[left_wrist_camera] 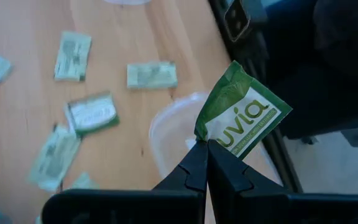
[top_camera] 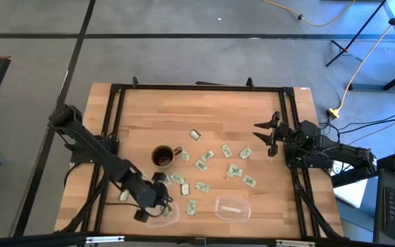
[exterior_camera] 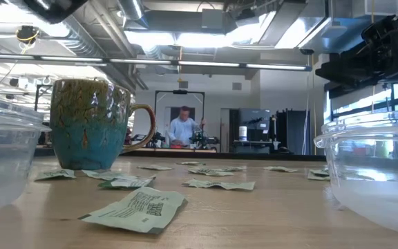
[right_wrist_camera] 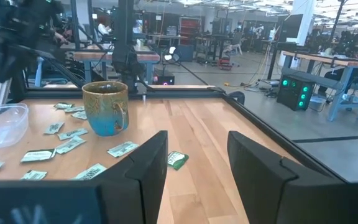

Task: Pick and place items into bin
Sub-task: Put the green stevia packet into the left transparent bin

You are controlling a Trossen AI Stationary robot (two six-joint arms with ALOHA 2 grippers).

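Broadly, the wooden table (top_camera: 149,110) inside its black frame carries everything. The two dark arms come next: the left one reaches down toward the near edge, and the right one waits at the table's right side, its right gripper (top_camera: 269,135) standing with fingers partly apart and nothing between them. Two clear plastic bins sit near the front edge, one (top_camera: 232,208) to the right and another (top_camera: 164,214) directly under the left arm's tip. A brown and teal mug (top_camera: 163,157) stands upright just beyond that left bin, close beside the arm's forearm and between it and most of the scattered packets (top_camera: 225,168), which lie flat across the table's middle. The left gripper (left_wrist_camera: 207,144) is closed tight, its fingertips pinching one corner of a single green and white packet (left_wrist_camera: 241,115). That held packet hangs above the rim of the clear bin, near the table's black frame.
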